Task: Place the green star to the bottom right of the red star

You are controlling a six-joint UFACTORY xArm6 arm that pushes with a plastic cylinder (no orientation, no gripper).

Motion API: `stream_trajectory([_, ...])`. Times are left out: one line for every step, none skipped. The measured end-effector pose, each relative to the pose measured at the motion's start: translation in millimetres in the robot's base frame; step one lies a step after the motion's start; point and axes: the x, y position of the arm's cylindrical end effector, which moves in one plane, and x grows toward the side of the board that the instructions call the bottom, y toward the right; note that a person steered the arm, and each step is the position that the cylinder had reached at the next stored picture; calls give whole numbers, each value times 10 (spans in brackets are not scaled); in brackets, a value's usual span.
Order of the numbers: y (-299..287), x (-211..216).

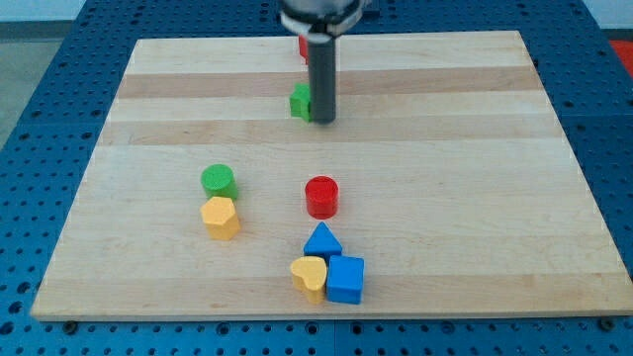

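Observation:
The green star lies near the top middle of the wooden board, partly hidden by my rod. My tip rests on the board right against the green star's right side. A red block, mostly hidden behind the rod and arm, sits just above the green star near the board's top edge; its shape cannot be made out.
A green cylinder and a yellow block stand at the left middle. A red cylinder is at the centre. A blue triangle, a yellow heart and a blue cube cluster near the bottom edge.

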Motion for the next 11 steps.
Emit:
stream_trajectory([140, -434])
stream_trajectory([170, -200])
stream_trajectory([22, 111])
stream_trajectory([-386, 255])
stream_trajectory([-686, 156])
stream_trajectory([-388, -151])
stream_trajectory([72, -407])
stream_trajectory([144, -431])
stream_trajectory([172, -103])
stream_trajectory([603, -83])
stream_trajectory([731, -499])
